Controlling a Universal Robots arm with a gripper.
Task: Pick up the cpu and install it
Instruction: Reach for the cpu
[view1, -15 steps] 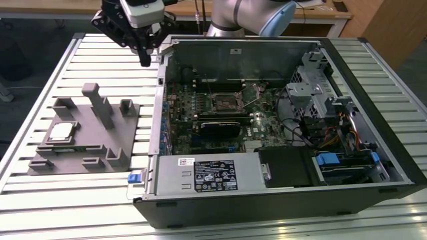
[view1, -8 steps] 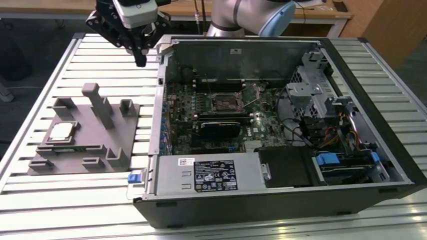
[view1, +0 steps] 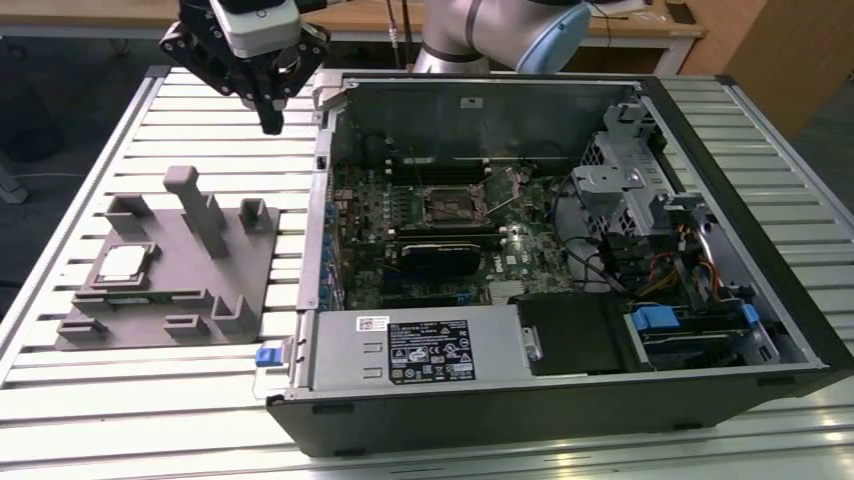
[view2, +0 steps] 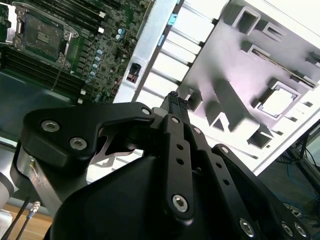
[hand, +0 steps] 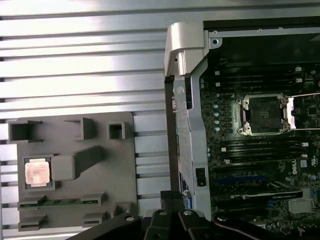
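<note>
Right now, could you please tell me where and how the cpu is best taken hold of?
Grip the cpu by two opposite edges, coming straight down from above: it lies flat, metal top up, in a pocket of the grey tray, so sideways approaches look blocked.

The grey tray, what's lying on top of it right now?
The cpu lies flat in a square recess of the grey tray, and a green strip lies in a slot beside it. Whatever is under the cpu is covered.
</note>
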